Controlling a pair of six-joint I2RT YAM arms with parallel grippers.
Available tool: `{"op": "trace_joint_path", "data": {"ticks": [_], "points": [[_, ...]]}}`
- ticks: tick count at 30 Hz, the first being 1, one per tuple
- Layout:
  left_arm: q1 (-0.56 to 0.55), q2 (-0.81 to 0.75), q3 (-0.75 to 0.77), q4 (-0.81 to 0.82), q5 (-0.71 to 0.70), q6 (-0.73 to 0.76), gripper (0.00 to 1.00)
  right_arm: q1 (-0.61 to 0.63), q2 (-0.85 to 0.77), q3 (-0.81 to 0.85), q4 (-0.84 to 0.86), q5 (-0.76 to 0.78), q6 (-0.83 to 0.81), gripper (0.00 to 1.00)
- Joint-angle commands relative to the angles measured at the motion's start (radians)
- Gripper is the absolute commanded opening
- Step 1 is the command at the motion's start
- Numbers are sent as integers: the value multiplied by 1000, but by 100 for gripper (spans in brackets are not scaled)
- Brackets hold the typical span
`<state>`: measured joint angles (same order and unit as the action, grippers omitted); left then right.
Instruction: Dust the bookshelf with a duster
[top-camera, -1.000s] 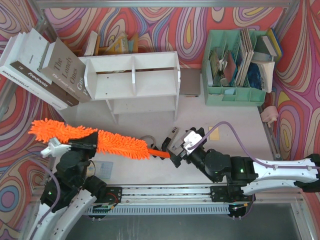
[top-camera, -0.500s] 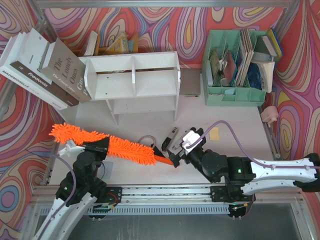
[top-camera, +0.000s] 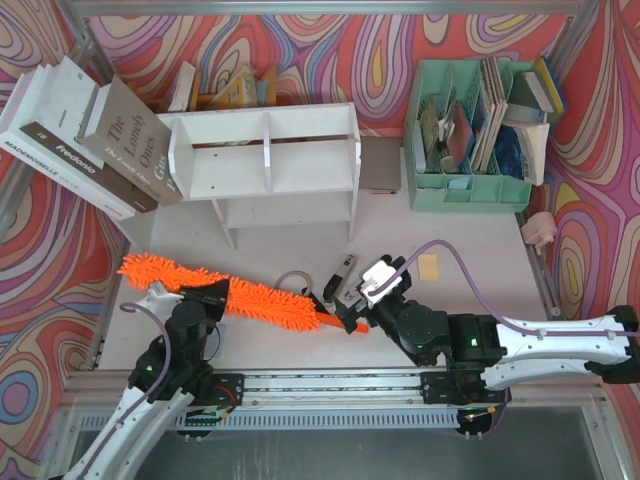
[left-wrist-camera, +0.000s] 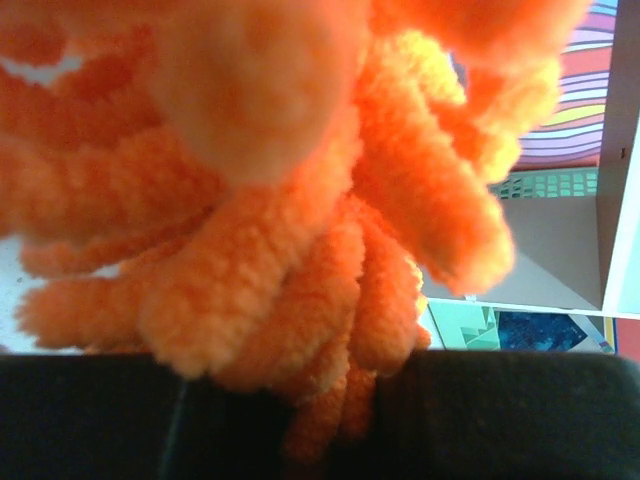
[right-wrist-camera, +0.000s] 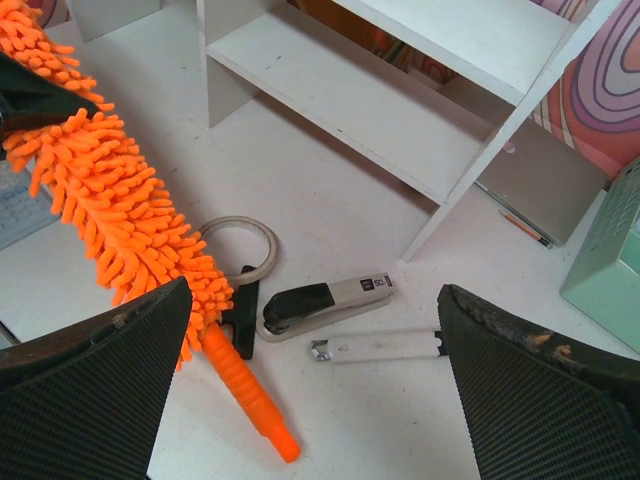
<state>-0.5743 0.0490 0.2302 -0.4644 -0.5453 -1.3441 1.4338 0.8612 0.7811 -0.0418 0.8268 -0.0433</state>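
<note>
One low-slung left claw (top-camera: 208, 292) — seemingly around duster (top-camera: 270, 303).

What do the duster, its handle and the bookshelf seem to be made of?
The duster looks like soft chenille fibre: fluffy, matte orange strands. Its handle is probably plastic: smooth, ridged, slightly shiny. The bookshelf seems painted wood or board: flat matte white panels, square edges.

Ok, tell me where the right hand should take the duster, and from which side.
Grip the bare ribbed handle, the only rigid part of the duster; it pokes out of the fluffy head toward the right hand. Probably come from above, open fingers straddling it crosswise. The left hand is shut on the fluffy head, so that end is taken.
</note>
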Motion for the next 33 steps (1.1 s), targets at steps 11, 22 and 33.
{"op": "trace_joint_path", "data": {"ticks": [11, 22, 33], "points": [[4, 164, -28, 117, -7, 26, 11, 0, -19, -5, 10, 54, 42, 99], [3, 185, -14, 57, -42, -6, 61, -1, -17, 0, 14, 57, 37, 99], [3, 93, 120, -251, -95, -55, 98, -1, -17, 7, 19, 91, 29, 99]]}}
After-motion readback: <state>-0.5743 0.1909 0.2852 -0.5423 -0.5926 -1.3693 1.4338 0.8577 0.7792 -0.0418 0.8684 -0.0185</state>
